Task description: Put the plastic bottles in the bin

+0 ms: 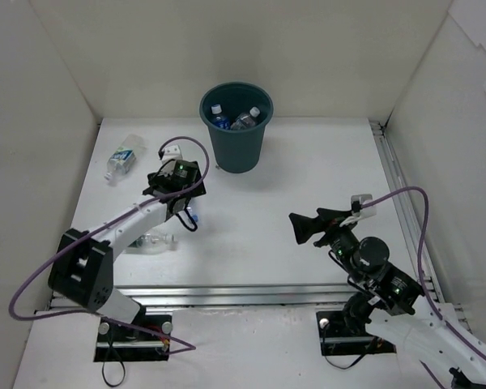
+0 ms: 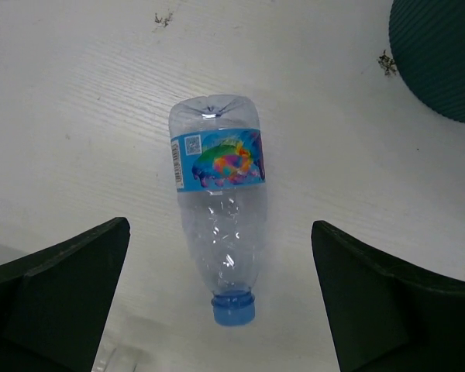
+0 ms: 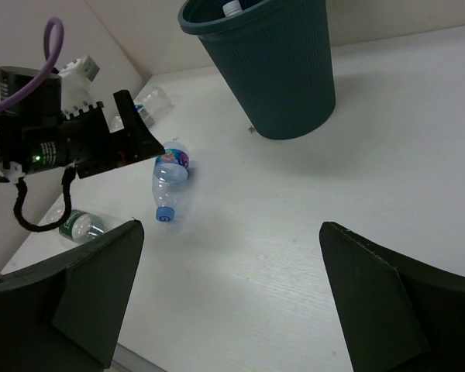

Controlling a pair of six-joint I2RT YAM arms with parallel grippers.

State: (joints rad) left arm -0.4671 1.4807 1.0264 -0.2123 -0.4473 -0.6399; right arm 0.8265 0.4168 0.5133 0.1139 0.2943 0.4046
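Two bottles [image 1: 247, 119] are in the bin [image 1: 236, 146], others lie on the desk [image 1: 308, 162].
From above, the right jaws stand open and empty. Left wrist: the left jaws are wide open over a lying blue-label bottle [image 2: 219, 186], not touching it. Right wrist: the bin stands upright.

Bottle [image 2: 217, 209] near the bin [image 3: 275, 70]: thin clear plastic, crinkled, glossy; label [image 2: 217, 159] smooth printed film. Bin wall: dark teal plastic, finely ribbed, matt. Table [image 2: 77, 116]: white, matt, faint grain lines.
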